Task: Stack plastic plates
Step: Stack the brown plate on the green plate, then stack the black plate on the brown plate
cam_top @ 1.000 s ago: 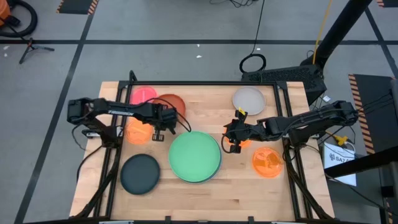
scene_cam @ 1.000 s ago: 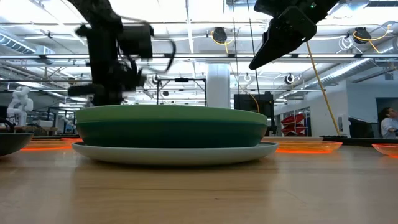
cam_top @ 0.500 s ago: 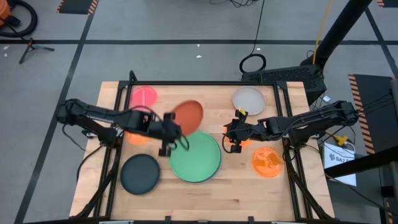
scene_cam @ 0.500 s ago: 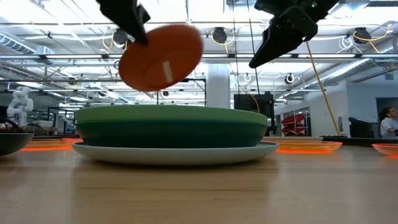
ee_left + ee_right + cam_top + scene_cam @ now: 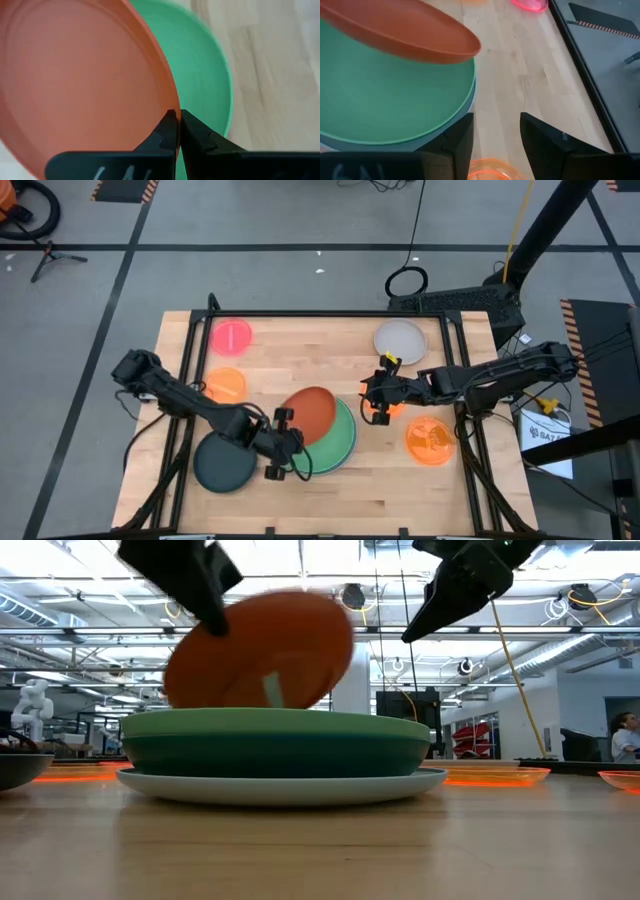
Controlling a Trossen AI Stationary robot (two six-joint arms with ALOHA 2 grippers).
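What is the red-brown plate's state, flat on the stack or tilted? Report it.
Tilted. The red-brown plate hangs slanted above the green plate, pinched at its rim by the left gripper; it is not lying flat yet.

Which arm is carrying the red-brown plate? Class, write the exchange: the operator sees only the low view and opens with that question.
Observer: The left gripper. It is shut on the red-brown plate, pinching its rim.
Operator: Is it over the green plates?
Observer: Yes, from above it overlaps the green plates on their left side.
Operator: And the other arm?
Observer: The right gripper is open and empty, right of the stack.
Operator: What remains unstacked?
Observer: A black plate, a pink plate, a grey-white plate and orange plates.
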